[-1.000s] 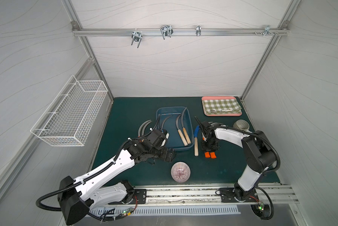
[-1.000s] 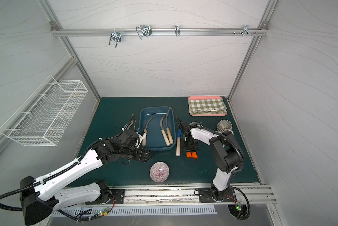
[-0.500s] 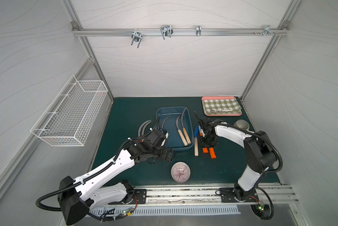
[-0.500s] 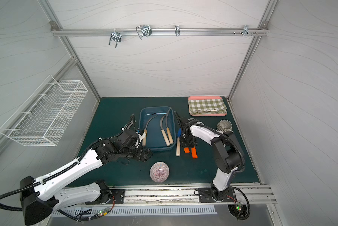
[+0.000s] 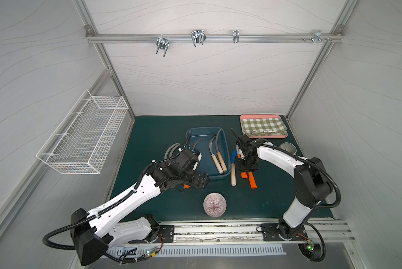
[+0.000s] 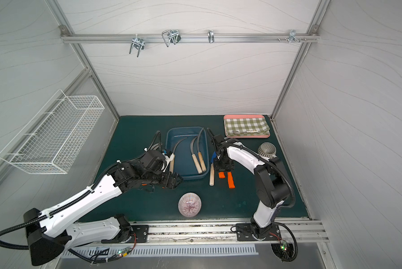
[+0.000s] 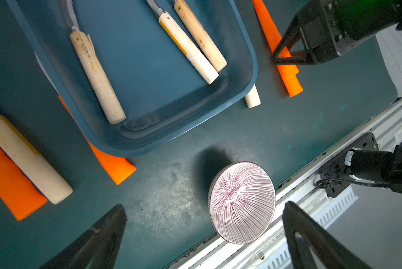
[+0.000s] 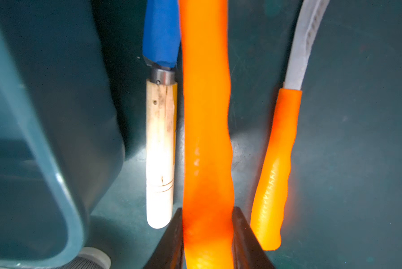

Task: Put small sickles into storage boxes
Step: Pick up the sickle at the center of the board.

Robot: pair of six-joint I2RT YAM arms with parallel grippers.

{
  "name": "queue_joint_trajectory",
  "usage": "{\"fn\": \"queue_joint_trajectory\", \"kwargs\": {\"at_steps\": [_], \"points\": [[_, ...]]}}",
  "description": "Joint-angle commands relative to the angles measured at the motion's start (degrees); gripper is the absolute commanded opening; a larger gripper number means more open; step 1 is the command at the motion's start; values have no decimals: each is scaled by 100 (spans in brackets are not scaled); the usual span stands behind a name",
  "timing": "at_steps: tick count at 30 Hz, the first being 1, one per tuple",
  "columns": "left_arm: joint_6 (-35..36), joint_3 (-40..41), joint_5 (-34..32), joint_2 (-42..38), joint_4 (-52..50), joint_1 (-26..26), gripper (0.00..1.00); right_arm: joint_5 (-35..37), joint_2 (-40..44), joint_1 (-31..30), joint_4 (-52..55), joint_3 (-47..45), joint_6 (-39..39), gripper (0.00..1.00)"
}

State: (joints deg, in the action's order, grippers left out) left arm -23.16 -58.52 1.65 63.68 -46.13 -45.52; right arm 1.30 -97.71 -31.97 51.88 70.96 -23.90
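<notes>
- White-walled cell with a green mat [image 5: 276,198].
- A blue tub [image 5: 202,128] at mid-mat holds three wood-handled sickles [image 5: 218,160].
- The left gripper [image 7: 204,207], jaws spread and empty, hovers at the tub's near corner.
- The right gripper [image 8: 207,209] pinches an orange-handled sickle [image 8: 205,116] outside the tub's right wall, with a blue-bladed sickle [image 8: 160,151] between.

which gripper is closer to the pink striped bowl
Left. The left gripper hangs open just behind the pink striped bowl, toward the blue tub. The right gripper is farther off, right of the tub, shut on an orange-handled sickle.
</notes>
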Motion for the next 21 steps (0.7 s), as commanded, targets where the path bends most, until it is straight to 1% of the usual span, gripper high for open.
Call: {"fn": "queue_joint_trajectory", "kwargs": {"at_steps": [1, 6, 11, 21], "points": [[202, -375, -187, 64, -94, -14, 99, 81, 246, -37, 332, 273, 92, 6], [327, -666, -325, 204, -294, 4, 99, 92, 249, -89, 546, 662, 112, 7], [371, -934, -320, 294, -397, 99, 99, 122, 115, -242, 741, 1181, 148, 7], [434, -1328, -69, 264, -638, 717, 99, 67, -373, -671, 982, 2261, 78, 7]]}}
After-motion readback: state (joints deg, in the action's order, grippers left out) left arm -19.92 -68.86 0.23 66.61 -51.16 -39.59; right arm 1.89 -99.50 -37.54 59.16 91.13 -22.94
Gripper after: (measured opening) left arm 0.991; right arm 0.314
